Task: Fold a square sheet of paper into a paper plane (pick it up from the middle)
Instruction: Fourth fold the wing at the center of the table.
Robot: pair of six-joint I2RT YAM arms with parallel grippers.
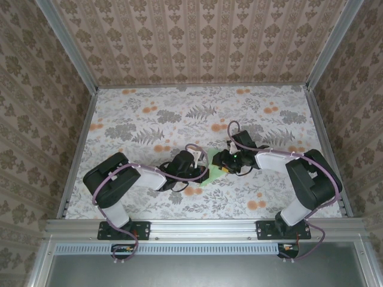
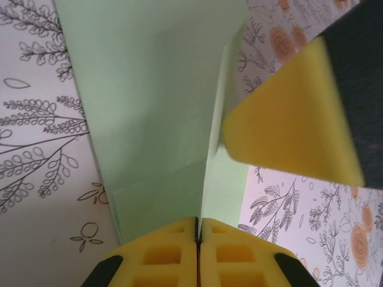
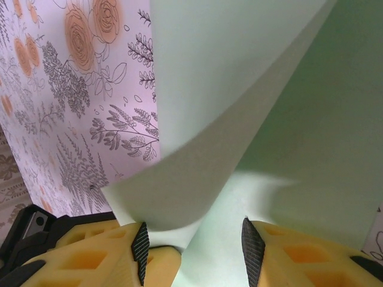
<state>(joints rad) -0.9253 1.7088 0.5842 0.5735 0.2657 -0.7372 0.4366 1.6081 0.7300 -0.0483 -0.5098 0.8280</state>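
The sheet of paper (image 2: 149, 89) looks thin, featherlight and limp. It bends under its own weight, takes a crease wherever it is squeezed, and would likely skid on the printed counter (image 2: 36, 149) if pushed flat. Judging by that, it wants a gentle pinch at an edge or along a fold. A second hold close by would stop the span between from sagging or twisting. A hard tug could tear it or set a crease in the wrong place.

The left jaws are clenched on the paper, nipping its near edge right where a fold line runs away from the fingertips. The rest of the sheet spreads out ahead of them. A yellow finger of the right arm (image 2: 287, 125) stands just beside that fold, ahead of the left jaws and off to one side.

The right jaws are released, their pads (image 3: 139, 251) standing apart with the paper in the gap between them. One flap curls up over a pad, and another layer stretches away beyond the gap. I cannot tell whether either pad presses on it.
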